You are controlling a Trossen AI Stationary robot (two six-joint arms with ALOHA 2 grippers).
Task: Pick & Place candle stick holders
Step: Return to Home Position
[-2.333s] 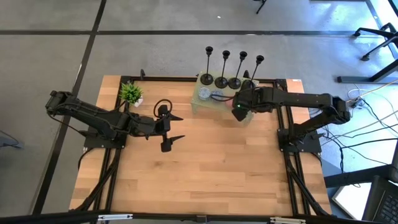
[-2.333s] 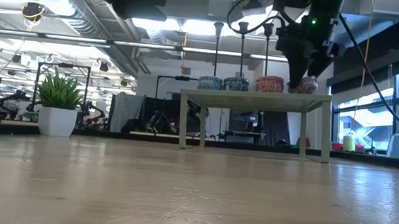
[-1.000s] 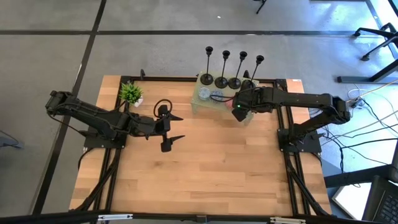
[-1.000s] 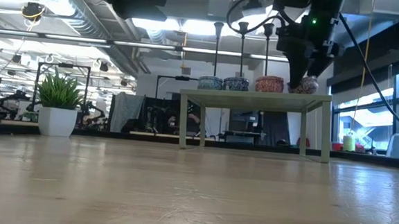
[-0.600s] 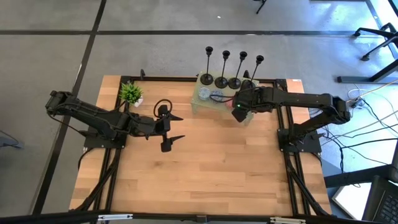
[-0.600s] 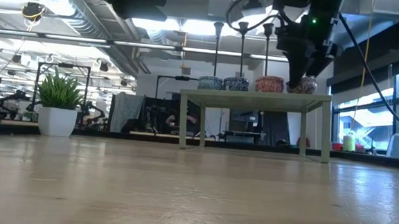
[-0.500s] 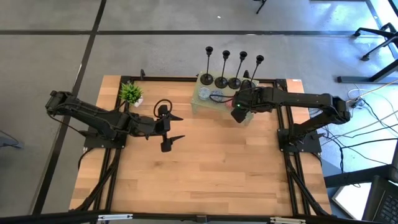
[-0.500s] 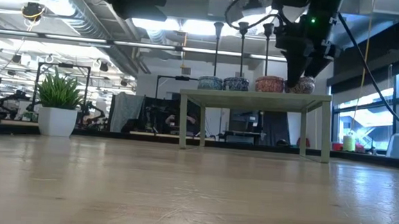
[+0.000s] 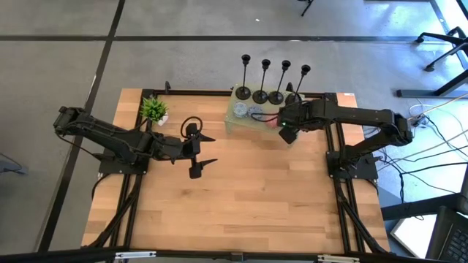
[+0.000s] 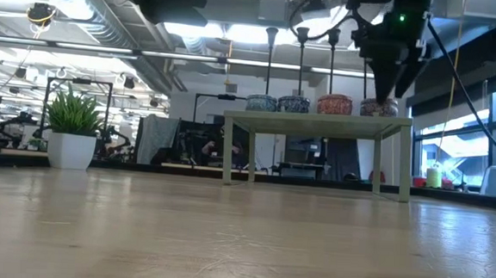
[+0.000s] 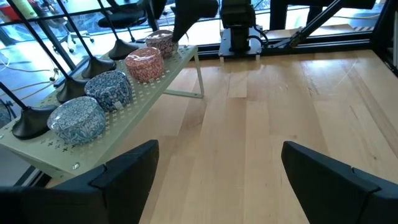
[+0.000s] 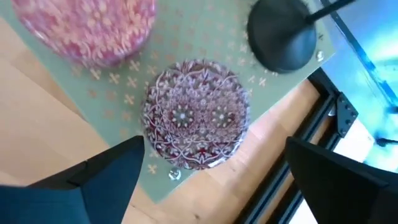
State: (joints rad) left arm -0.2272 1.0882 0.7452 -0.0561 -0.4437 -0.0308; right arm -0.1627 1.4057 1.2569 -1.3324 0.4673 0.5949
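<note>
Wooden counter [image 9: 241, 204]: light plank top. At its far edge, right of centre, a low pale green perforated shelf [image 10: 318, 119] stands on thin legs.

Far row on the shelf: four black candle stick holders [image 9: 261, 95], upright, side by side.

Near row, one before each holder, left to right: lighter blue patterned candle [image 11: 77, 121], dark blue patterned candle [image 11: 111, 88], pink patterned candle [image 11: 145, 65], red patterned candle [image 12: 196, 112].

Counter, far left: small potted plant [image 9: 153, 109] in a white pot, apart from the shelf.
</note>
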